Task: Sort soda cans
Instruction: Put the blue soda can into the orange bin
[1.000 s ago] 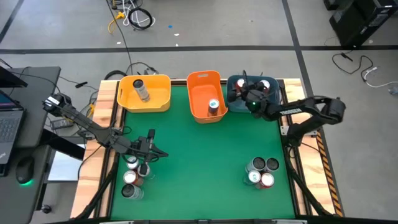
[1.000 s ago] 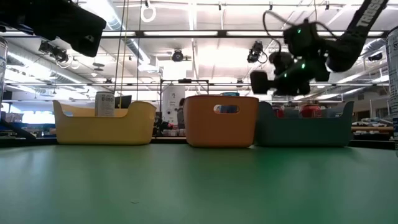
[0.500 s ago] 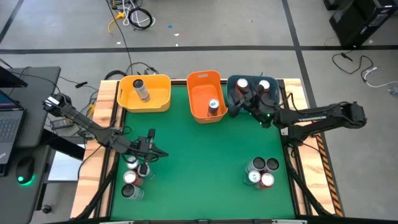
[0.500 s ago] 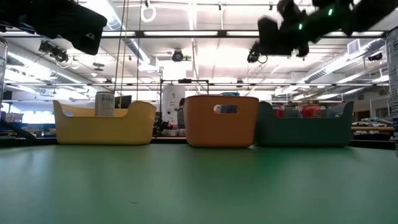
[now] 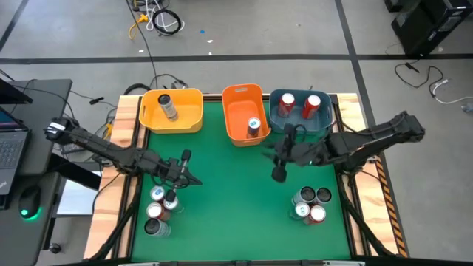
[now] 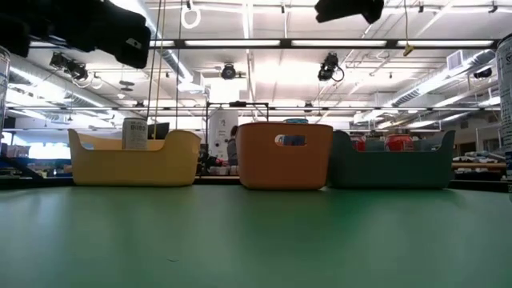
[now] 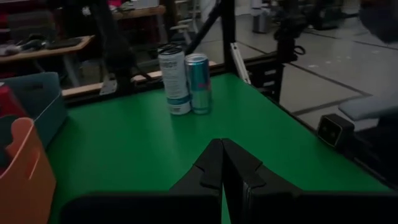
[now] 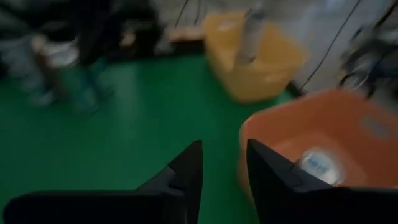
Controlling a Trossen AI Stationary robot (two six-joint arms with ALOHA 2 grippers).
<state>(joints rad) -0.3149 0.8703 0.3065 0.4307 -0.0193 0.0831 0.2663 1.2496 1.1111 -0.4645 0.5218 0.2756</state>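
Soda cans stand in two groups on the green table: four near the left edge (image 5: 157,210) and several near the right edge (image 5: 310,205) (image 7: 185,82). A grey can (image 5: 168,107) stands in the yellow bin, a white and blue can (image 5: 253,125) (image 8: 320,163) in the orange bin, and two red cans (image 5: 299,105) in the blue bin. My right gripper (image 5: 272,157) (image 8: 224,168) hangs high over the table's middle, open and empty, pointing at the orange and yellow bins. My left gripper (image 5: 191,177) (image 7: 224,163) is shut and empty, just above the left group.
The yellow bin (image 5: 191,118), orange bin (image 5: 235,100) and blue bin (image 5: 275,118) stand in a row along the far edge. Bare green mat (image 5: 236,207) lies between the two can groups. A laptop and cables lie off the table's left side.
My right gripper has left the blue bin, risen and swung toward the table's middle, tipping from pointing down to a slant. The two red cans stay upright in the blue bin.
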